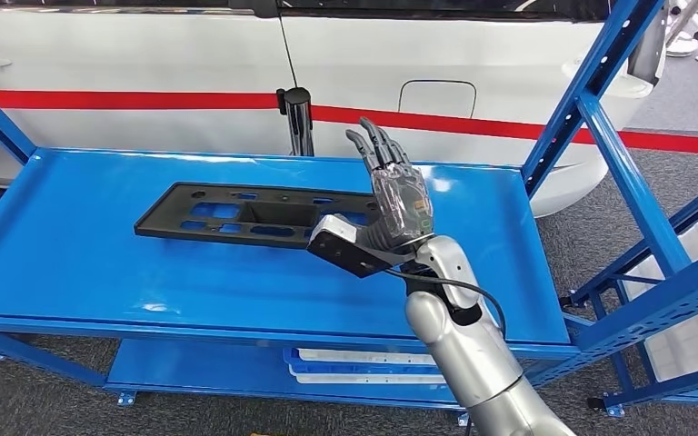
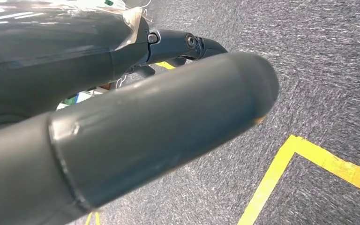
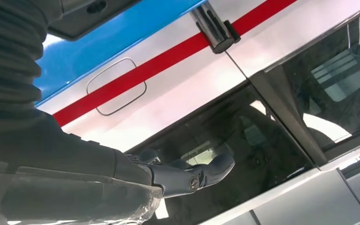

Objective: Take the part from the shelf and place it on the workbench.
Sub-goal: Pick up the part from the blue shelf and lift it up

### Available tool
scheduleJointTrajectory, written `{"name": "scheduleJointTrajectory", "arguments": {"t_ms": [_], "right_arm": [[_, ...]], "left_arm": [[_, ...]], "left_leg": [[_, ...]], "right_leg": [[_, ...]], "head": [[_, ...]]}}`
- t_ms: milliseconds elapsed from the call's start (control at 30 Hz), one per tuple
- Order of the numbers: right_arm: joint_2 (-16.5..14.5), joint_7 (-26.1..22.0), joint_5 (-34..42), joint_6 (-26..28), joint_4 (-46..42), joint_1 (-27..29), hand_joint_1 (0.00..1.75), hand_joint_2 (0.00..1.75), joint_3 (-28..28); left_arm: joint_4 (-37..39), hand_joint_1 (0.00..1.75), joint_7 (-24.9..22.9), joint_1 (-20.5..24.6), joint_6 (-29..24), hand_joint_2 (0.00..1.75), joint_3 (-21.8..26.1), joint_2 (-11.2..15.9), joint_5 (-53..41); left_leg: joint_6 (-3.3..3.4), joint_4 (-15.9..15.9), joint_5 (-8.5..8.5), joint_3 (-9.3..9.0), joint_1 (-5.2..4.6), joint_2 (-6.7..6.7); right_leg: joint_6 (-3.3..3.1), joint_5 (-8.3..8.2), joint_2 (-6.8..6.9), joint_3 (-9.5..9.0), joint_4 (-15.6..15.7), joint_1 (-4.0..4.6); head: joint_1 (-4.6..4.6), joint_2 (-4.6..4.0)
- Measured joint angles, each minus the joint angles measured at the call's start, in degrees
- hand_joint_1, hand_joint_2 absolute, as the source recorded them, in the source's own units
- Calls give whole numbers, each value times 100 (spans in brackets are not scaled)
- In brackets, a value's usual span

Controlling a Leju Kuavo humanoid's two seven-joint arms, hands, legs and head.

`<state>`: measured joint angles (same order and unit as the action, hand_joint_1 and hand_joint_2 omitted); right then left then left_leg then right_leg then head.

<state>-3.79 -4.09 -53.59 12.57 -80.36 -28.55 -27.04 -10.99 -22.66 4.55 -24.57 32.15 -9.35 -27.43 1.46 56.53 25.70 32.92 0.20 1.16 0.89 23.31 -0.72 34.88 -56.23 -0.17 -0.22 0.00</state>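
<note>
- The head view looks forward and down from high on the body, across the blue shelf [image 1: 73,245] to the white car [image 1: 473,54] behind it.
- The right wrist view sits close behind the right hand [image 3: 187,176], tilted up at the same car [image 3: 183,93].
- The left wrist view, probably hanging low, faces grey carpet [image 2: 318,70] past the left hand [image 2: 136,136].

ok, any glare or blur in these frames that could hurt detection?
Head view: sharp, with soft glare patches on the glossy blue metal shelf; the flat black perforated plastic part reads clearly. Left wrist view: the thick grey thumb is close and soft, the carpet streaky. Right wrist view: reflections in the dark car window.
</note>
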Motion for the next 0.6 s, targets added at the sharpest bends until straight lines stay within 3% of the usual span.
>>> {"name": "scheduleJointTrajectory", "arguments": {"t_ms": [600], "right_arm": [[-4,26,2,2,-1,8,0,175,-244]], "left_arm": [[0,0,10,-16,0,0,-52,0,0]], "left_leg": [[-1,0,1,-2,-2,-1]], "right_leg": [[0,0,0,0,0,-2]], "head": [[0,0]]}}
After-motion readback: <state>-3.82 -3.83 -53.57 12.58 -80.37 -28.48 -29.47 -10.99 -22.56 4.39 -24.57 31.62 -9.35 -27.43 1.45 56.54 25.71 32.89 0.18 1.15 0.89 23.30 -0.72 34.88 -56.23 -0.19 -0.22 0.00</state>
